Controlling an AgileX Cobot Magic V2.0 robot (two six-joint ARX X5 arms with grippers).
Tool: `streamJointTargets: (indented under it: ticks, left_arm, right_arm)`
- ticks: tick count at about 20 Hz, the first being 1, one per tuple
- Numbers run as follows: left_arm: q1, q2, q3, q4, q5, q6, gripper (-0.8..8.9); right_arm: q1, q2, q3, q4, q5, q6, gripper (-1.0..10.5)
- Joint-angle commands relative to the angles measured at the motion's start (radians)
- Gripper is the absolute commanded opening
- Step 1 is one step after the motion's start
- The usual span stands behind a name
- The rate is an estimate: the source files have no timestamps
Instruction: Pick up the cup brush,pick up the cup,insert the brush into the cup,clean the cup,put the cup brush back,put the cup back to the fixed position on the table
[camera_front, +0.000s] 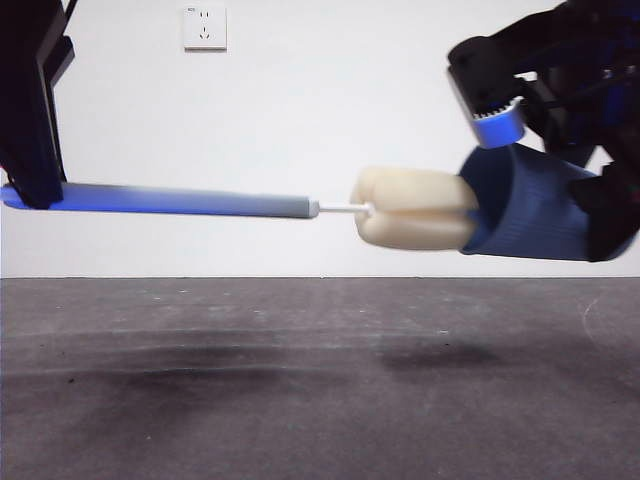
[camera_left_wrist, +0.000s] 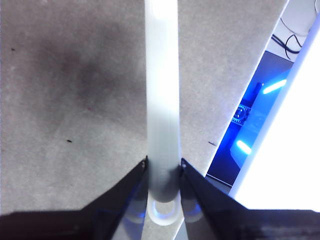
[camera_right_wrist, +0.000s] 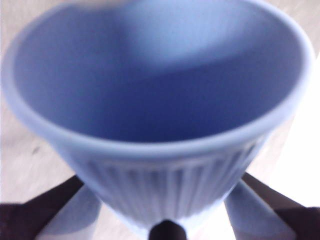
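White wall fills the far side of the scene, with a wall socket high up toward the left, and below it the table runs dark grey-brown across the whole width, scuffed and streaked, with soft shadows under the raised things. Nothing rests on the stretch of table that shows; both task things hang well above it, so the room beneath them is open from edge to edge.

At the far left the left gripper comes down from the top corner and is clamped on the end of the cup brush. The left wrist view shows its two black jaws pressed narrow against either side of the grey handle, which runs straight away from them over the table. From there the handle lies nearly level, pointing right, then thins to a white stem that meets the cream sponge head.

The sponge head sits at the mouth of the cup, its right end just inside the rim while most of it is outside. The cup lies tipped on its side, mouth facing left, held at the right edge by the right gripper. In the right wrist view the jaws flank the ribbed blue wall, closed on it.
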Motion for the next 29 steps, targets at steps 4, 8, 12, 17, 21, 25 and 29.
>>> streamJointTargets:
  ticks: [4,8,12,17,21,25,29]
  left_arm:
    - [-0.002,0.010,0.000,0.051,0.014,0.003,-0.08]
    - [-0.003,0.054,0.000,0.085,0.084,-0.008,-0.08]
    - [-0.003,0.156,0.000,0.188,0.137,-0.057,-0.08]
    - [-0.003,0.173,0.000,0.276,0.176,-0.111,-0.08]
    - [0.000,0.167,0.000,0.125,0.117,-0.098,-0.08]
    - [0.034,0.088,0.000,-0.001,0.071,-0.080,-0.08]
    - [0.063,-0.033,0.000,-0.162,0.027,-0.059,-0.08]
  right_arm:
    - [0.053,0.039,0.001,0.045,0.003,-0.036,-0.2]
    - [0.098,0.064,0.001,0.098,0.003,-0.052,-0.2]
    - [0.146,0.097,0.001,0.118,0.002,-0.052,-0.2]
    - [0.193,0.103,0.001,0.154,0.001,-0.090,-0.2]
    - [0.201,0.103,0.001,0.149,0.026,-0.083,-0.2]
    - [0.188,0.103,0.001,0.122,0.048,-0.070,-0.2]
    - [0.187,0.103,0.001,0.122,0.047,-0.066,-0.2]
